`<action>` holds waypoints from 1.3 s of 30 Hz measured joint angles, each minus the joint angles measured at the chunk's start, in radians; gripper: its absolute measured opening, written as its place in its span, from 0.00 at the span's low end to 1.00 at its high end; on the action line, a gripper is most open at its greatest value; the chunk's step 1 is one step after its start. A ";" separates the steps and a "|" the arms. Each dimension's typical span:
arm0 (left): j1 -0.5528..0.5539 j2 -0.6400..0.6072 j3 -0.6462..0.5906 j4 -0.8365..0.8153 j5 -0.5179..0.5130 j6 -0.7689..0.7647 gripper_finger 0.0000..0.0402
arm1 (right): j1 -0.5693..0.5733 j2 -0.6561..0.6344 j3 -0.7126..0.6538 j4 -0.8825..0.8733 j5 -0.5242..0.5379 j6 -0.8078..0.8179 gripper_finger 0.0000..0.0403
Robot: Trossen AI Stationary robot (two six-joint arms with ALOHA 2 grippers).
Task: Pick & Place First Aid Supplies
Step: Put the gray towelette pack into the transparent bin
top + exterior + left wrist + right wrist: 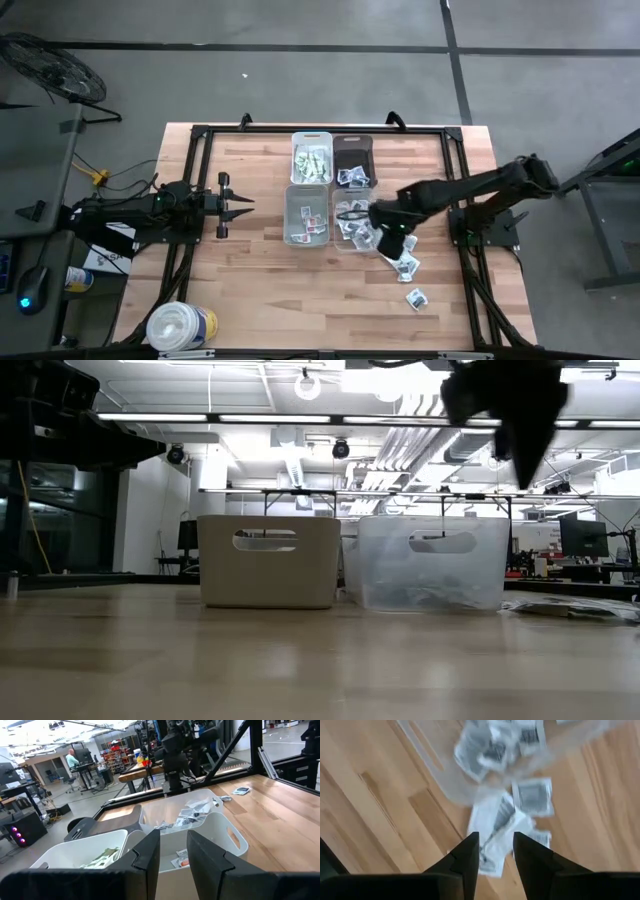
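Sorting partly done: many packets (352, 228) already lay in the clear bin (352, 190). My right hand (496, 851) hovered parted and empty over packets on the surface (250, 300) beside it; left hand (243, 208) waited, parted, empty

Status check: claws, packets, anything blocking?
Right claw open above loose packets beside clear bin. Left claw open, idle at table's left. Nothing blocking.

Four small bins (311, 158), one round tub (182, 327), dozens of paper packets (416, 297), two arms (150, 212)
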 joint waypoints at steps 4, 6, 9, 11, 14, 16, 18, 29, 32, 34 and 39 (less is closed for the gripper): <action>0.000 0.000 0.000 0.000 0.000 0.000 0.24 | 0.074 -0.092 -0.110 0.011 -0.001 0.118 0.28; 0.000 0.000 0.000 0.000 0.000 0.000 0.24 | 0.120 -0.134 -0.167 0.026 -0.011 0.188 0.28; 0.000 0.000 0.000 0.000 0.000 0.000 0.24 | 0.196 -0.193 -0.246 0.061 -0.033 0.289 0.28; 0.000 0.000 0.000 0.000 0.000 0.000 0.24 | 0.248 -0.224 -0.294 0.094 -0.058 0.357 0.28; 0.000 0.000 0.000 0.000 0.000 0.000 0.24 | 0.319 -0.251 -0.349 0.152 -0.090 0.453 0.28; 0.000 0.000 0.000 0.000 0.000 0.000 0.24 | 0.363 -0.253 -0.375 0.192 -0.099 0.499 0.28; 0.000 0.000 0.000 0.000 0.000 0.000 0.24 | 0.402 -0.253 -0.397 0.233 -0.104 0.542 0.28; 0.000 0.000 0.000 0.000 0.000 0.000 0.24 | 0.561 -0.233 -0.429 0.333 -0.085 0.788 0.28; 0.000 0.000 0.000 0.000 0.000 0.000 0.24 | 0.591 -0.191 -0.429 0.391 -0.085 0.767 0.28; 0.000 0.000 0.000 0.000 0.000 0.000 0.24 | 0.609 -0.159 -0.429 0.448 -0.086 0.696 0.28; 0.000 0.000 0.000 0.000 0.000 0.000 0.24 | 0.648 -0.069 -0.426 0.568 -0.116 0.481 0.28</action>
